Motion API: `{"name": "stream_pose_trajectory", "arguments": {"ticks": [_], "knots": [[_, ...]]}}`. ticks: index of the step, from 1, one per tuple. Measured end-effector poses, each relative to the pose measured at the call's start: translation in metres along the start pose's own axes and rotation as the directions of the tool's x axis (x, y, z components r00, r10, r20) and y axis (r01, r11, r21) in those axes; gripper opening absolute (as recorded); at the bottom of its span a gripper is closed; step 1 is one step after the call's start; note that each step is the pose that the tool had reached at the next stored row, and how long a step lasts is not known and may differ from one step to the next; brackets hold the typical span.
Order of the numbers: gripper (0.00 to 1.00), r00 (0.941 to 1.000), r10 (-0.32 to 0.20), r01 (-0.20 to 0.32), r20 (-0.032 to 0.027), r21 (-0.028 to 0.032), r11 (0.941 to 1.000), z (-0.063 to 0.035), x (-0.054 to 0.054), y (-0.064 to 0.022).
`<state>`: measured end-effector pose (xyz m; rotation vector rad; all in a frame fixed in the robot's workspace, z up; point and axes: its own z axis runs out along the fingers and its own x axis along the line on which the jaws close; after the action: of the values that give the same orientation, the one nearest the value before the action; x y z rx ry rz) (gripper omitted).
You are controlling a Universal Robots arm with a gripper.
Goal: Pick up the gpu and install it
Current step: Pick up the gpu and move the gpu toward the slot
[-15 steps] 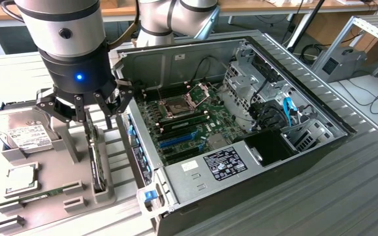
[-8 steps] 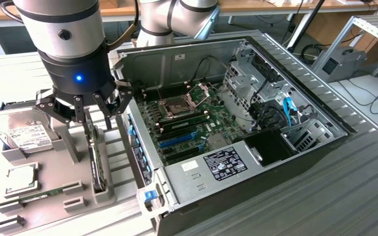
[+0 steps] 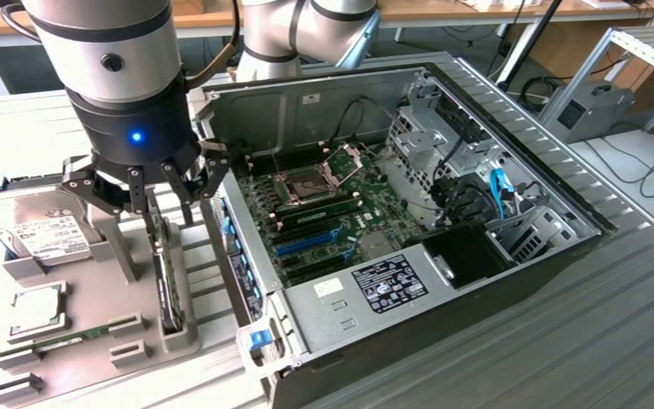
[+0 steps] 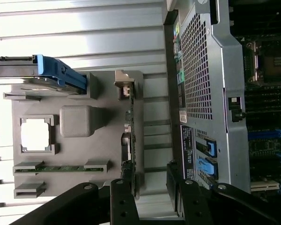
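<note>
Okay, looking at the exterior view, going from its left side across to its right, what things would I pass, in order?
hard drive → gpu standing on edge → motherboard → blue cable

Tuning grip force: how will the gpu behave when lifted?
Probably stiff: the gpu is a thin board standing on edge in a tray slot. Likely fragile, small parts show along its edge. Thin and upright, it may tip or bind if the open gripper above pulls crooked.
</note>
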<state>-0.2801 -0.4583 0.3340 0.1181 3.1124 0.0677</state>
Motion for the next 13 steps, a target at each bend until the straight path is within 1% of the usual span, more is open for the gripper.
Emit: {"name": "stream_pose_trajectory", "arguments": {"ticks": [13], "knots": [[0.42,1.0000,0.000,0.000,-0.0001,0.0001,1.0000,0.0030,0.0025,-0.0004]]}}
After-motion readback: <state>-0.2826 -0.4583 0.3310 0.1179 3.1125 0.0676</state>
